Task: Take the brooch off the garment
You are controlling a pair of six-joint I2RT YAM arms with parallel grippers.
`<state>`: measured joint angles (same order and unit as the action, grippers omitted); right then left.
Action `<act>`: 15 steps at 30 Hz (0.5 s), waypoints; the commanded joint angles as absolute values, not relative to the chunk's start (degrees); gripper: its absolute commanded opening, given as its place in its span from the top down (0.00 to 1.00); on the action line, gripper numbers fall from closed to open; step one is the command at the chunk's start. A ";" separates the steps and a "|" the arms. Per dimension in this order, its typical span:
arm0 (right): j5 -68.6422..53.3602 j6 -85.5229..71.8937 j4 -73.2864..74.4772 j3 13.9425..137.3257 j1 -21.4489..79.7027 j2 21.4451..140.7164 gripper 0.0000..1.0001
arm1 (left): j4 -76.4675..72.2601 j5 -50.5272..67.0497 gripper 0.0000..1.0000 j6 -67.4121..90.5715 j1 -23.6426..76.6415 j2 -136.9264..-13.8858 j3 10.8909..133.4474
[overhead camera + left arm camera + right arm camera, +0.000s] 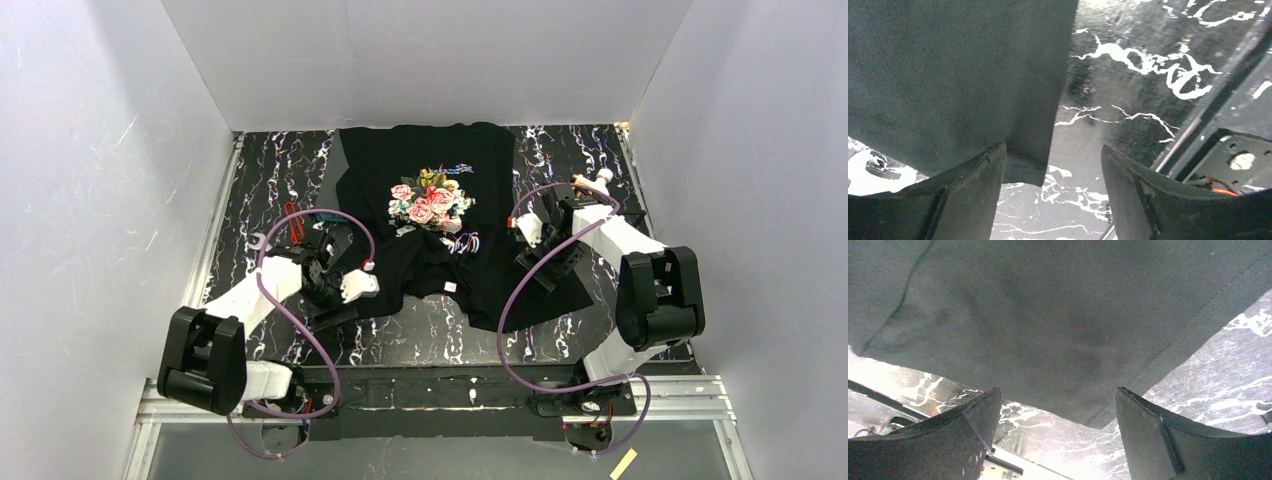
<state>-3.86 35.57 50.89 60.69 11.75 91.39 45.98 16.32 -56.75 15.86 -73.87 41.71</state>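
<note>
- Overhead, spread flat on marbled table (270, 180): black shirt (480, 270), rose print at centre, neck label (450, 287) toward 6 o'clock.
- At 8 o'clock of print: left claw (1053, 155), released, fingers either side of a shirt edge.
- At 4 o'clock: right claw (1058, 395), released, framing a hem corner.
- Brooch: not made out.

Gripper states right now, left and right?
Left gripper: open, jaws apart at the T-shirt edge, holding nothing.
Right gripper: open, jaws apart at the T-shirt edge, holding nothing.
</note>
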 commanded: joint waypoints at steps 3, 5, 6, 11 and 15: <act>1.39 39.36 48.78 56.66 11.86 93.37 0.11 | 40.47 11.17 0.41 -57.58 17.33 -74.53 38.69; 2.96 40.25 48.01 55.17 11.87 93.54 0.12 | 40.55 9.66 0.48 -58.27 17.36 -74.26 36.91; 3.52 40.68 47.64 54.64 11.87 93.41 0.12 | 40.94 8.73 0.52 -58.53 17.35 -74.19 36.06; 6.25 42.75 46.90 51.89 11.87 93.06 0.12 | 41.78 4.09 0.69 -62.60 16.95 -71.13 29.05; 7.34 43.52 46.89 50.46 11.87 92.48 0.13 | 41.49 2.30 0.93 -64.15 15.56 -67.62 27.06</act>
